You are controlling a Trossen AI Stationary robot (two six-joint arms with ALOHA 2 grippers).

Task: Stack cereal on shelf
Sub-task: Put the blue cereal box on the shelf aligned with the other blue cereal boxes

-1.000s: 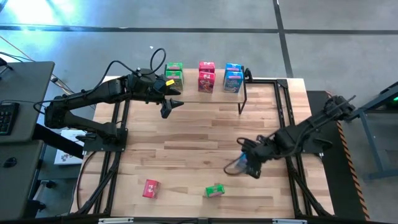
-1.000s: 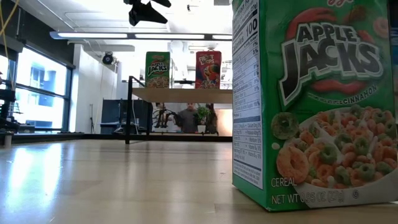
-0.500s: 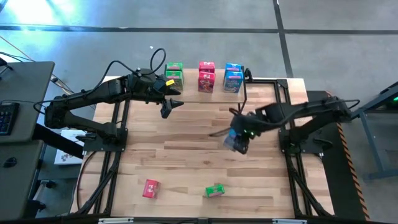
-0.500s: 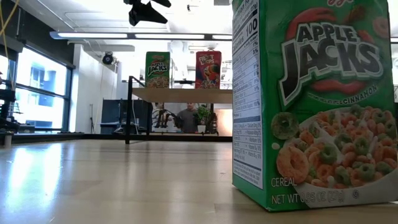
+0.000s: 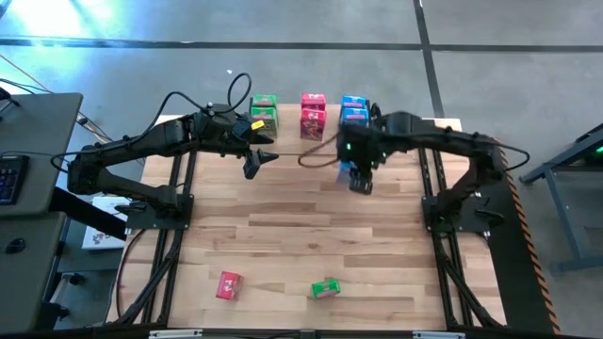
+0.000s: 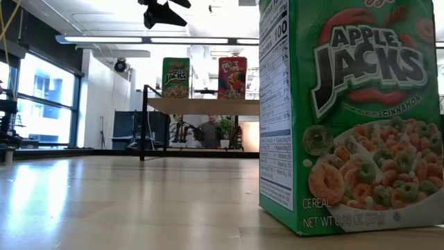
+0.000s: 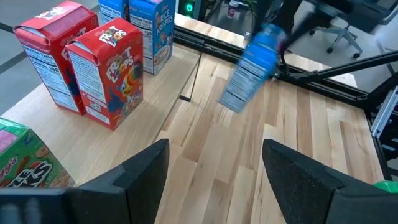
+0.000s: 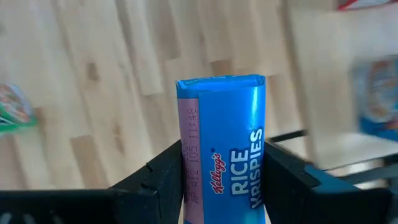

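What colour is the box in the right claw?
Blue, a Rice Krispies box; clearest in the right wrist view.

The held box (image 8: 225, 149) was bright blue with white "Rice Krispies" lettering and a pale lilac side panel of fine print. Red boxes (image 7: 81, 62) carried yellow and multicoloured lettering and a toucan picture. The near green box (image 6: 350, 114) bore black "Apple Jacks" lettering edged white, red swooshes, and orange and green rings. On the table (image 5: 283, 217), pale striped wood, lay a red box (image 5: 229, 284) at 7 o'clock and a green box (image 5: 326, 288) at 6 o'clock. Both arms were black
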